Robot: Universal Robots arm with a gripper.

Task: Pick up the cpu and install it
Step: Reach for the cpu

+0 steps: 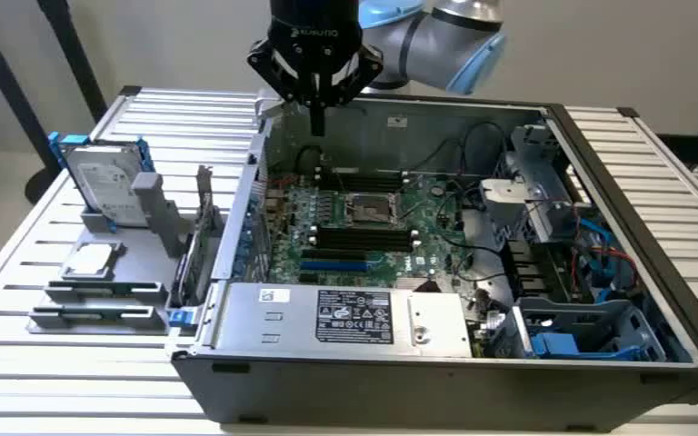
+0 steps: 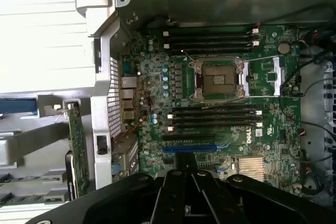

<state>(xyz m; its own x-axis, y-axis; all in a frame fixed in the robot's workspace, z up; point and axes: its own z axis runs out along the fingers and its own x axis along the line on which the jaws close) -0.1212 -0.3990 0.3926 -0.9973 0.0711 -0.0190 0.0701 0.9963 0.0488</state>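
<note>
**Worktop** (image 1: 34,236): white slatted metal, carrying an open computer case (image 1: 446,386) and, to the exterior view's left of it, a grey fixture (image 1: 101,300).

**Cpu** (image 1: 92,261): small flat square with a silver-grey top. It lies flat on the grey fixture, in front of the hard drive (image 1: 104,186), which stands upright in a blue bracket. It is well apart from the tool and nothing touches it. This placement is read from the exterior view.

**Tool** (image 1: 316,125): black, pointing downward over the inside of the case, above the motherboard (image 1: 385,227). Its fingers are together and grip nothing. In the wrist view, the tool (image 2: 185,179) appears as a dark closed wedge over the board's near edge.

**Socket** (image 1: 371,209): at the middle of the motherboard, uncovered, with no chip seated. The wrist view gives the finer reading: socket (image 2: 218,80) with its metal frame raised open, black memory slots (image 2: 212,116) on both sides of it, and a blue slot (image 2: 189,149) near the tool.

**Power supply** (image 1: 349,318): silver box with a label, at the front of the case.
</note>
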